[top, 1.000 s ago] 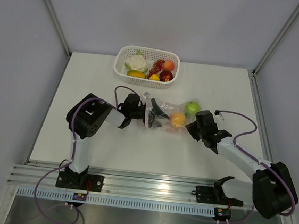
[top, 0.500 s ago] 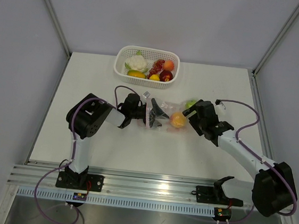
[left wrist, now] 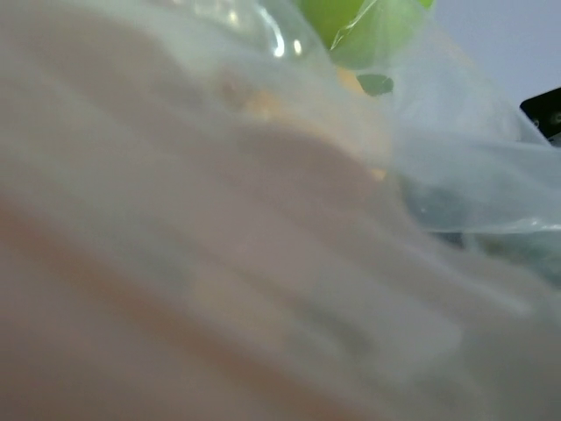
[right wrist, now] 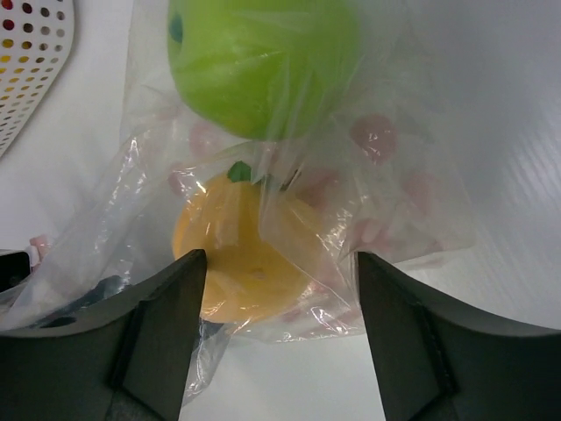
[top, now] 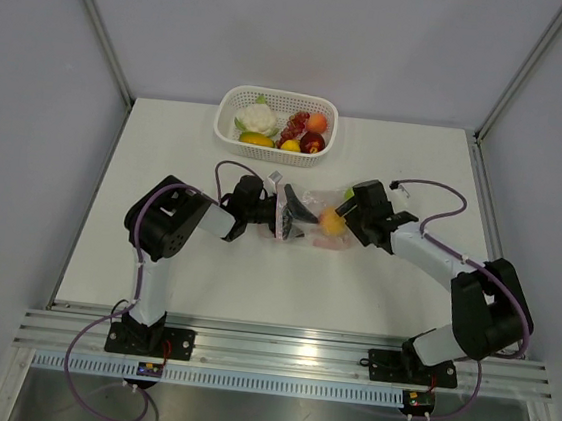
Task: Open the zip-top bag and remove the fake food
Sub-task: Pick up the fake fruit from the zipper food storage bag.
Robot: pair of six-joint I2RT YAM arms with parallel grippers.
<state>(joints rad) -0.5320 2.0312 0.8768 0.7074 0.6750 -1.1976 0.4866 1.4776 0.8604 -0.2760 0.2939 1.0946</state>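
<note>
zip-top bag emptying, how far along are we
Done: the zip-top bag is open, and the white basket holds a cauliflower and several other pieces. In hand: the left gripper sits in the bag's mouth, while the open right gripper straddles the orange at the bag's far end. Left: the orange and the green apple are inside the bag.

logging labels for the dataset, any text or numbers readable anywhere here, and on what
No readable text in any view.
zip-top bag: pink dots only, no print.
white basket: plain, no label.
small tags by the arm bases: too small to read.
</note>
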